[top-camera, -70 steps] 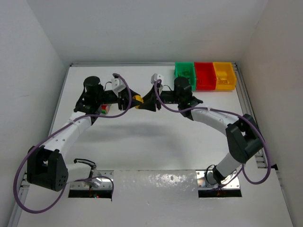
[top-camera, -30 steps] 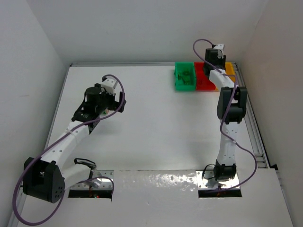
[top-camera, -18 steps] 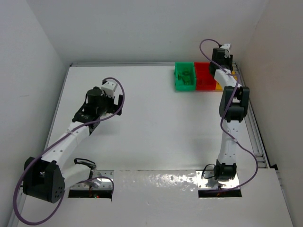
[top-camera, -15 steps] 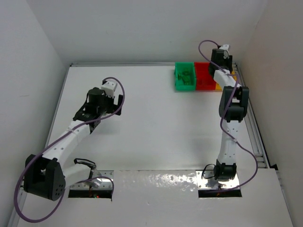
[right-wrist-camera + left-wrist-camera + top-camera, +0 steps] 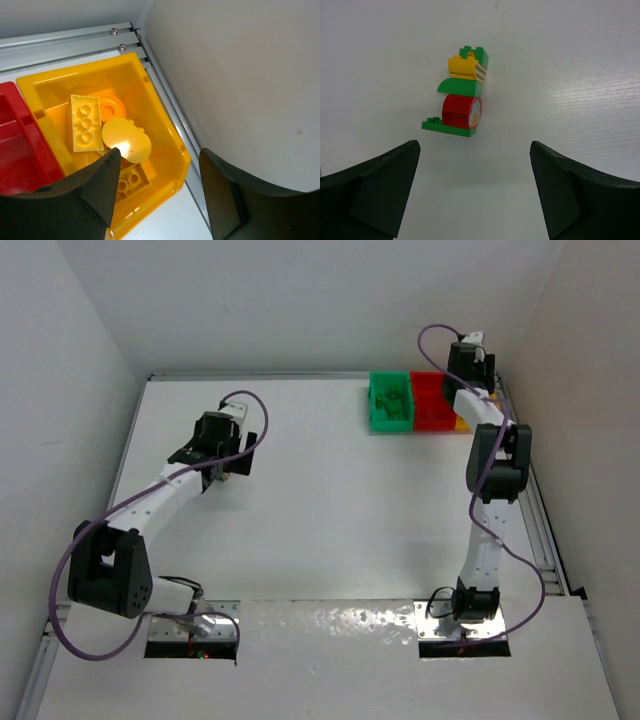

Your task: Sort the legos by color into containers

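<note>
The left hand (image 5: 474,150) hangs low over the white desk (image 5: 330,520), on the left side and near the back. Its two dark fingers (image 5: 385,175) are spread wide apart and hold nothing. Just ahead of them, a small lego clump (image 5: 462,100) lies flat on the desk. It is made of green pieces, a red round piece with a pale end, and a yellow piece on top with gray stripes, all stuck together. The fingers do not touch it. The right arm reaches far to the back right corner, where three bins stand in a row, touching side by side: the green bin (image 5: 390,400), the red bin (image 5: 432,400) and the yellow bin (image 5: 160,107). The right hand (image 5: 160,152) hangs right above the yellow bin, close to the side wall. Its fingers are apart too, with nothing between them. Down in the yellow bin lie yellow legos: a flat brick (image 5: 86,122) with studs, a round disc (image 5: 126,139), an orange ring (image 5: 111,107) and one more studded brick (image 5: 129,180).
</note>
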